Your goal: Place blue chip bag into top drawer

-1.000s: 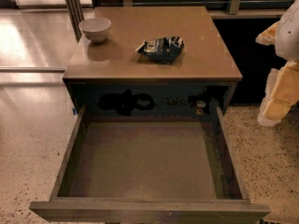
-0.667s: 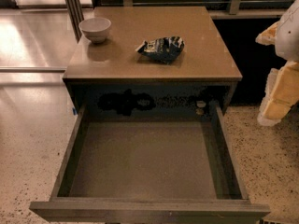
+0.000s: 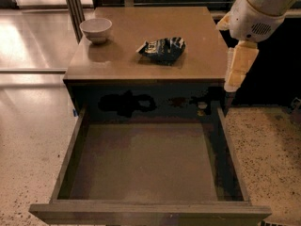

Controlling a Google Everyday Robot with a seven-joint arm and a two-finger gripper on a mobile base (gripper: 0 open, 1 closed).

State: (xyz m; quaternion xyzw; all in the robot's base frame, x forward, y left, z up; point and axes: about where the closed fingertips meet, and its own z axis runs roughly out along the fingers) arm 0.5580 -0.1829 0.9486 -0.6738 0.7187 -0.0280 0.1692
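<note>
The blue chip bag [image 3: 162,49] lies crumpled on the cabinet top, right of its middle. The top drawer [image 3: 146,166] is pulled wide open below the cabinet top, and its flat bottom is bare. My gripper [image 3: 238,68] hangs down from the white arm at the upper right, just off the cabinet's right edge. It is to the right of the bag, apart from it, and holds nothing that I can see.
A white round bowl [image 3: 96,29] stands on the back left of the cabinet top [image 3: 122,62]. Speckled floor lies on both sides of the drawer. A metal post [image 3: 73,6] rises behind the bowl.
My arm and gripper have moved left, from the frame's right edge to the cabinet's right edge. The bag, the bowl and the drawer have not moved.
</note>
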